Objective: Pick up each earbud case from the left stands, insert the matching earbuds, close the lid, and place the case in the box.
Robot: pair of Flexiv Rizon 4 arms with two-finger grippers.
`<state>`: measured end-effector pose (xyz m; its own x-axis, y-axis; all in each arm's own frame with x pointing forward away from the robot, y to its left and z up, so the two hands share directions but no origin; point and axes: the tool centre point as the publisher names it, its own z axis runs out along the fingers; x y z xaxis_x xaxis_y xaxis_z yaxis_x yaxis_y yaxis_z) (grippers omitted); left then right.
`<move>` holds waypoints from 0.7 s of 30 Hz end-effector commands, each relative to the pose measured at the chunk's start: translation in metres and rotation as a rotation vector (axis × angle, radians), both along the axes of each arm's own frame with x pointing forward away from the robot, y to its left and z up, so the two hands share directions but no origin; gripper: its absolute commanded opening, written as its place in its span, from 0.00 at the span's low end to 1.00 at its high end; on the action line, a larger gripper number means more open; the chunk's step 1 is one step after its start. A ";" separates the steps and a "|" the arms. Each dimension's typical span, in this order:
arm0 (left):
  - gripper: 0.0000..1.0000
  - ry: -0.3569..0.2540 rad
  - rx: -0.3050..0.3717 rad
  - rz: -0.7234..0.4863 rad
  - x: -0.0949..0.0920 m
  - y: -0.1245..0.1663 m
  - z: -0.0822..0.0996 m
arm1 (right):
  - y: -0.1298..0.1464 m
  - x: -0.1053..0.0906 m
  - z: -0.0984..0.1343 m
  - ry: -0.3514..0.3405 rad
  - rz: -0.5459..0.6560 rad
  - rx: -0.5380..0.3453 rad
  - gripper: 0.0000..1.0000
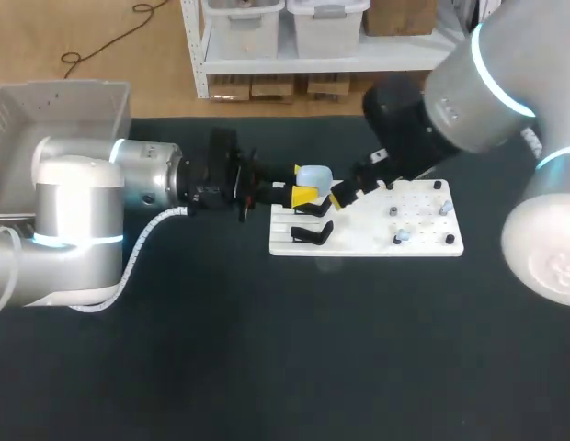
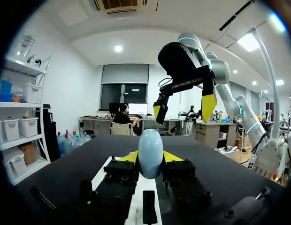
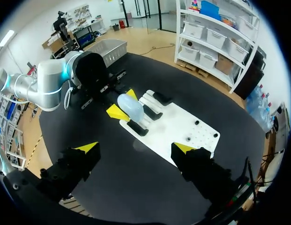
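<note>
The left claw [image 1: 306,190] was clamped on the pale blue earbud case [image 1: 314,175], holding it above the left end of the white board [image 1: 377,241] on the desk [image 1: 267,349], while the right claw [image 3: 135,148] hung wide open, higher, to the case's right.

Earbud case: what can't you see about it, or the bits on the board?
- Earbud case lid seam: left wrist view, left gripper covers its lower part; head view, too small.
- Small pieces on the white board: head view, too small to tell as earbuds.
- Box: head view, cut off by the edge.
</note>
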<state>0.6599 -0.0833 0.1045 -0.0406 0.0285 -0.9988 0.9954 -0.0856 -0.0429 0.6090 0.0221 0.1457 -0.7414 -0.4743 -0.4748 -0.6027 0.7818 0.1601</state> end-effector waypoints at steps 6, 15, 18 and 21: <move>0.00 -0.002 -0.002 0.004 -0.002 0.000 0.000 | 0.016 0.020 -0.010 0.036 0.007 -0.010 1.00; 0.00 -0.002 -0.002 0.004 -0.002 0.000 0.000 | 0.020 0.037 -0.019 0.049 -0.014 -0.010 1.00; 0.00 -0.002 -0.002 0.004 -0.002 0.000 0.000 | 0.020 0.039 -0.020 0.051 -0.018 -0.011 1.00; 0.00 -0.002 -0.002 0.004 -0.002 0.000 0.000 | 0.021 0.042 -0.022 0.053 -0.020 -0.015 1.00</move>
